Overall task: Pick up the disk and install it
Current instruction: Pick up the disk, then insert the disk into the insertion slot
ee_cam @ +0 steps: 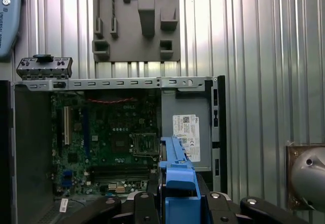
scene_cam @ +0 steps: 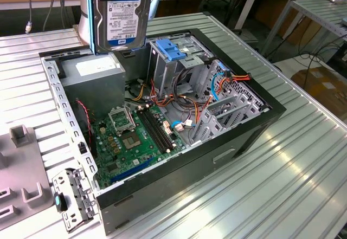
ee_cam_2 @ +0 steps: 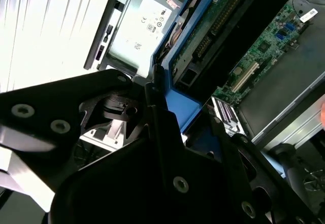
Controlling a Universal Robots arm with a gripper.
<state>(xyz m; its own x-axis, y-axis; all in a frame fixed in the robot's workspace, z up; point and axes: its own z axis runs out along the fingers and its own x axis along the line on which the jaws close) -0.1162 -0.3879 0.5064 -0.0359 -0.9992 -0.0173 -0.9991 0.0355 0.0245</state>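
- The tool [ee_cam: 179,206] is clamped on the disk [scene_cam: 120,14]. In the first wrist view, the dark fingers [ee_cam: 144,209] press the blue carrier from both sides.
- In the exterior view the disk hangs upright at the top, left of centre. Its label faces the camera, and it is well above the grey power-supply box [scene_cam: 95,73] and clear of the case [scene_cam: 260,120].
- The step in hand looks like the carry toward the drive cage, so the grip matters most. The hold is on plastic rails that could flex, so I would move smoothly and avoid any twist.
- The tall metal bay [scene_cam: 162,60] with its blue latch [scene_cam: 171,49] stands just right of the disk. Keep height until the disk is over open space, because the case wall and the bay top are the nearest things to catch.
- Orange and blue cables [scene_cam: 184,106] lie loose between the bay and the motherboard [scene_cam: 130,141]. A corner of the disk lowered among them could snag, so descend where the wrist views show bare metal.
- I cannot tell from these views which slot is meant for the disk.
- Square the carrier's long edges to the cage rails before any push. A skewed entry would probably jam.
- The ribbed tabletop [scene_cam: 303,168] and the grey fixture plate [scene_cam: 21,163] lie outside the case and play no part here.
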